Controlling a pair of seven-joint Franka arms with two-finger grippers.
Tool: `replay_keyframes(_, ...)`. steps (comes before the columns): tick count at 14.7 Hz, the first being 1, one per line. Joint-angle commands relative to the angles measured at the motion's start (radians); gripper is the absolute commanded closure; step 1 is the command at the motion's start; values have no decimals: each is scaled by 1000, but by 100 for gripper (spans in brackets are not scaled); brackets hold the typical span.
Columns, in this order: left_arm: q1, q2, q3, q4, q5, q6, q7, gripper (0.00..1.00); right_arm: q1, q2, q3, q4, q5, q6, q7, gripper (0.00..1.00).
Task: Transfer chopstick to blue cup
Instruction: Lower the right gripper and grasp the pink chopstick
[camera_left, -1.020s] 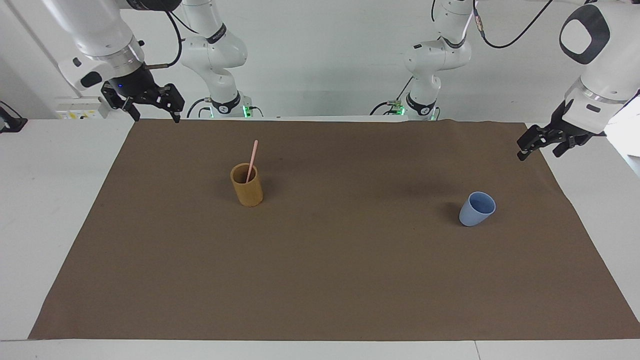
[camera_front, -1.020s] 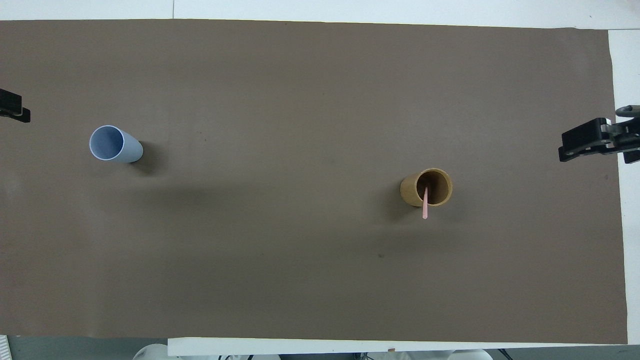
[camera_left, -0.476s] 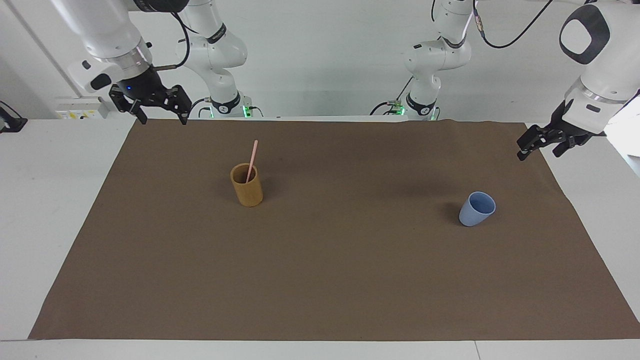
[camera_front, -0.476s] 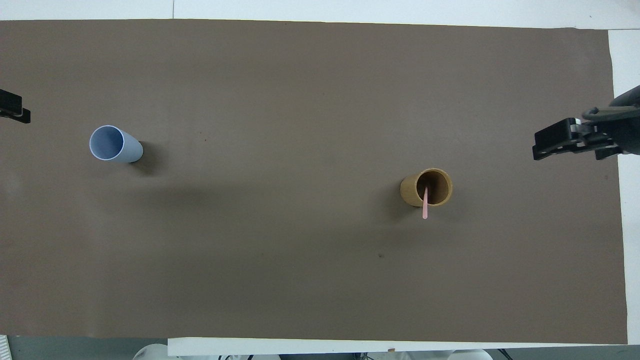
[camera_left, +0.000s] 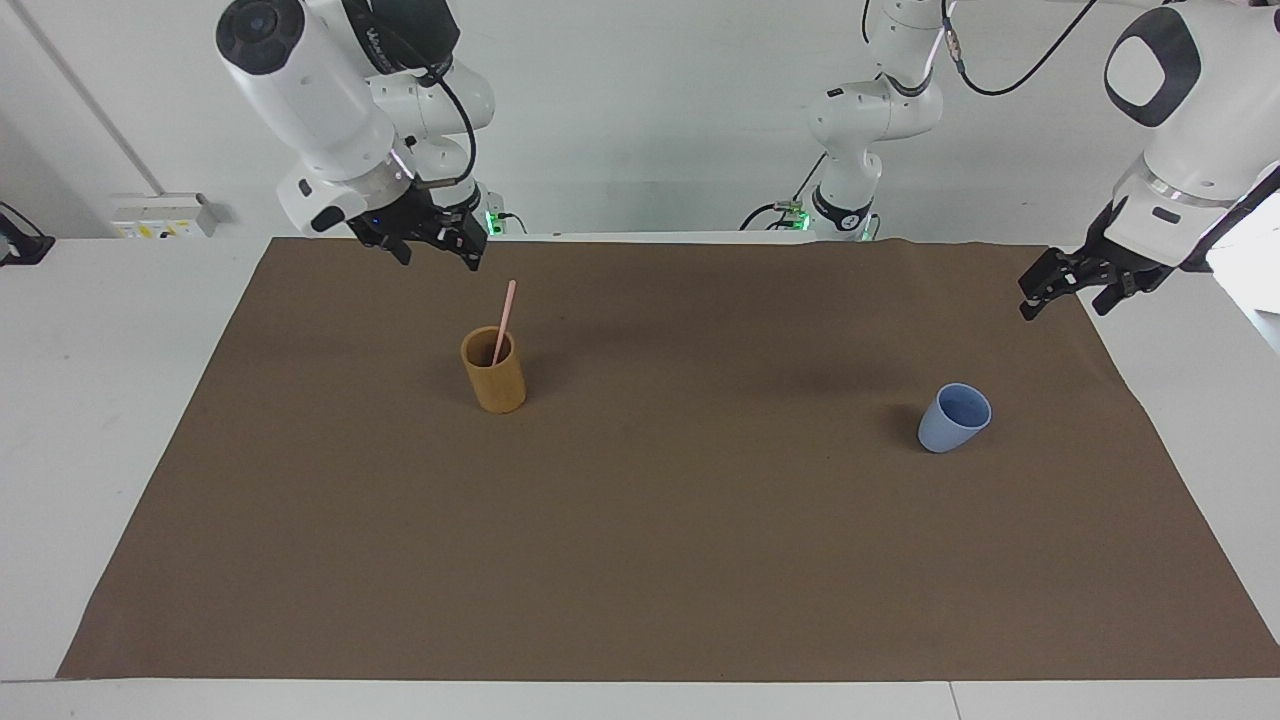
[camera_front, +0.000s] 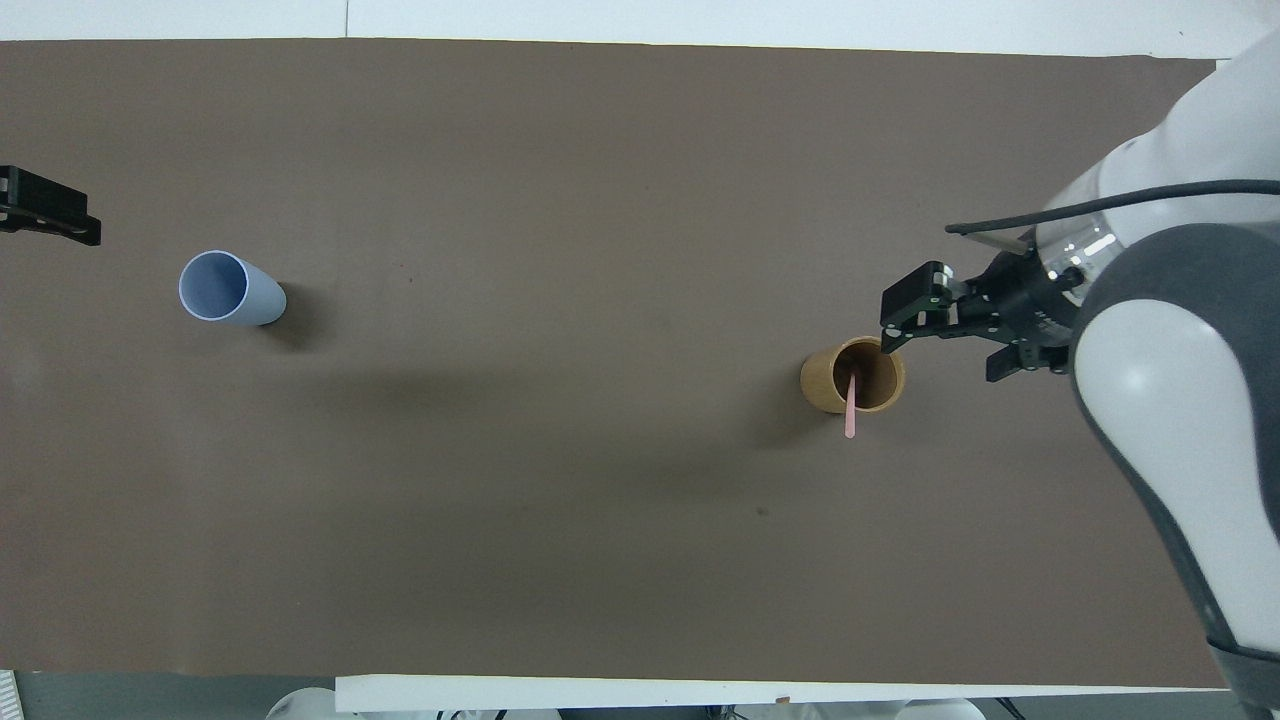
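A thin pale pink chopstick (camera_left: 503, 318) stands tilted in a tan cylindrical cup (camera_left: 496, 388) toward the right arm's end; they show in the overhead view as chopstick (camera_front: 850, 412) and tan cup (camera_front: 820, 381). The light blue cup (camera_left: 948, 427) stands upright and empty toward the left arm's end, also seen from overhead (camera_front: 256, 301). My right gripper (camera_left: 438, 257) is open and empty, raised beside the chopstick's top without touching it; overhead (camera_front: 942, 356) it sits at the tan cup's rim. My left gripper (camera_left: 1062, 303) is open and empty, waiting over the mat's edge near the blue cup's end (camera_front: 52, 207).
A brown mat (camera_left: 640, 560) covers most of the white table (camera_left: 90, 420). Both cups stand on it, well apart. The right arm's white forearm (camera_front: 1170, 420) fills the overhead view's edge beside the tan cup.
My right gripper has swung in from the mat's corner toward the tan cup and chopstick. The left gripper has shifted slightly inward. The cups and chopstick have not moved.
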Motion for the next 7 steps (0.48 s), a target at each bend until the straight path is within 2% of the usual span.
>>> replay_keyframes(1, -14, -15, 0, -7, 9, -15, -20, 0, 18, -26, -2, -134, 50, 58, 41, 1)
replay_keyframes(4, -6, -17, 3, -9, 10, -17, -16, 0, 29, -35, -1, -269, 73, 160, 64, 1)
replay_keyframes(7, -7, -21, 4, -15, 12, -9, -20, 0, 32, -46, -2, -311, 73, 167, 61, 1)
